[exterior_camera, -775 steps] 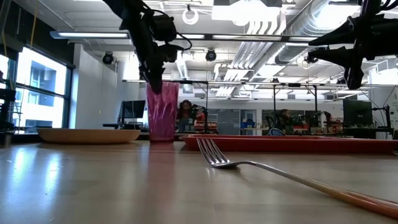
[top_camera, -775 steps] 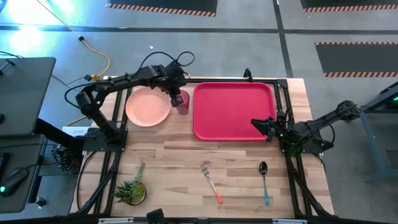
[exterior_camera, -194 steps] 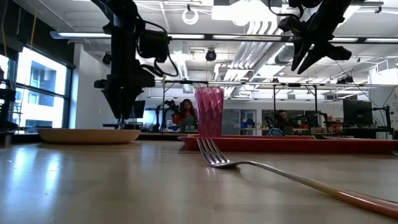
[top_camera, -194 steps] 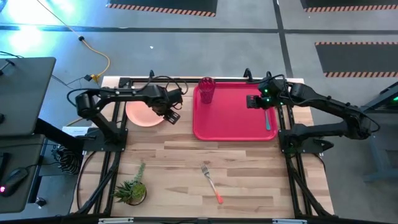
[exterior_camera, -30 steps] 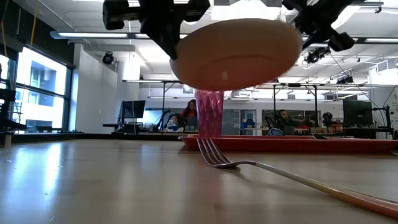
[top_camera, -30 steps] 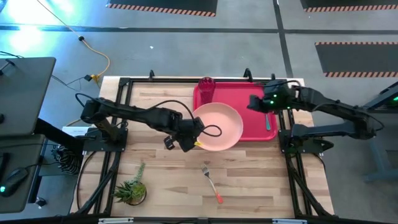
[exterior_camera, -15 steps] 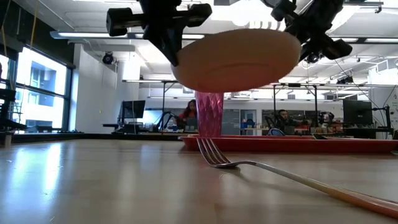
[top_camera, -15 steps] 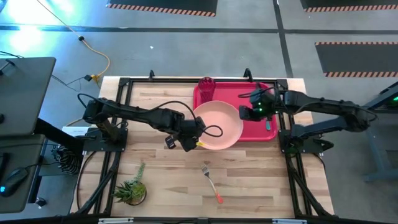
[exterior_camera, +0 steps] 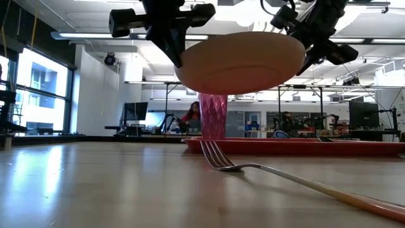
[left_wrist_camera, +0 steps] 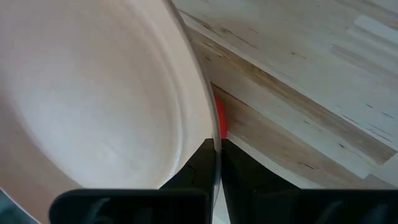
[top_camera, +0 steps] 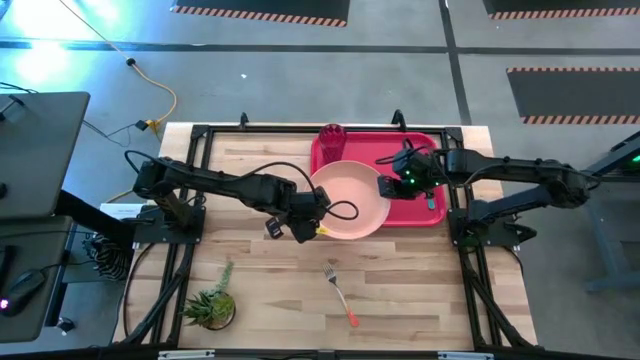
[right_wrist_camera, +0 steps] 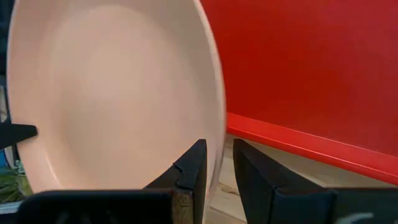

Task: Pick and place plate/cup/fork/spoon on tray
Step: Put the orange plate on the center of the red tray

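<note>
The peach-pink plate (top_camera: 352,200) hangs in the air over the near left part of the red tray (top_camera: 372,150), held by my left gripper (top_camera: 318,224), which is shut on it. My right gripper (top_camera: 385,186) is open; its fingers stand on either side of the plate's right rim (right_wrist_camera: 217,112) with a gap showing. The dark red cup (top_camera: 331,141) stands in the tray's far left corner. The teal-handled spoon (top_camera: 431,198) lies at the tray's right side, partly under my right arm. The orange-handled fork (top_camera: 341,291) lies on the table near the front. My left gripper pinches the plate's rim (left_wrist_camera: 208,121) between its two fingers (left_wrist_camera: 239,177), at the plate's near left edge. The fingers come steeply down from above. The plate is lifted clear, close to level, its hollow side up (exterior_camera: 240,60).
A small potted plant (top_camera: 210,306) stands at the table's near left. Bare wood lies around the fork and left of the tray. The low view shows people far off in the room behind.
My right gripper has gone a little toward the table's left, to the plate's right rim, which its fingers now straddle. The plate stays in the air in my left gripper.
</note>
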You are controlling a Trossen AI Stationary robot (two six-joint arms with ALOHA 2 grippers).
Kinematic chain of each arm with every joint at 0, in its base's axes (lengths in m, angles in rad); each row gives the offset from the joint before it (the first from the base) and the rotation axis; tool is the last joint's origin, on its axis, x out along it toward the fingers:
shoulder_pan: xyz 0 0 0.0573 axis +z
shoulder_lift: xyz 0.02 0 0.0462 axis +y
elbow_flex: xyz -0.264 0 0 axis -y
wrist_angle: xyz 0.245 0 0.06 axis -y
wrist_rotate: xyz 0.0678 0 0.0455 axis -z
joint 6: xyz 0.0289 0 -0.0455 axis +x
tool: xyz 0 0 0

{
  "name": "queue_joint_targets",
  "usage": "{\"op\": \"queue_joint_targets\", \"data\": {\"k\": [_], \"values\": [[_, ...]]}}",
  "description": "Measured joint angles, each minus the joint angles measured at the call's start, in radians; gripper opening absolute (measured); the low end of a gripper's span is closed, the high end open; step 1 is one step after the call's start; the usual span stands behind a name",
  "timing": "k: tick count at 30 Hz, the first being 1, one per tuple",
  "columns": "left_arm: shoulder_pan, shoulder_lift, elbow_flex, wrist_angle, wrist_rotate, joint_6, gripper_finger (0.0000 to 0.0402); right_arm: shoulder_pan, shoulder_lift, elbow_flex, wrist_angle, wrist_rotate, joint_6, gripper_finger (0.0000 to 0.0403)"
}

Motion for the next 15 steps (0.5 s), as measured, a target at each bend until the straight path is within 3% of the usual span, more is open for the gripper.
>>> {"op": "queue_joint_targets", "data": {"k": [6, 15], "values": [[0.000, 0.000, 0.000, 0.004, 0.000, -0.004, 0.0007, 0.000, 0.003, 0.000, 0.003, 0.005, -0.007, 0.0012], [0.000, 0.000, 0.000, 0.024, -0.002, -0.026, 0.0008, -0.001, 0.002, 0.000, 0.000, 0.023, -0.011, 0.0005]]}}
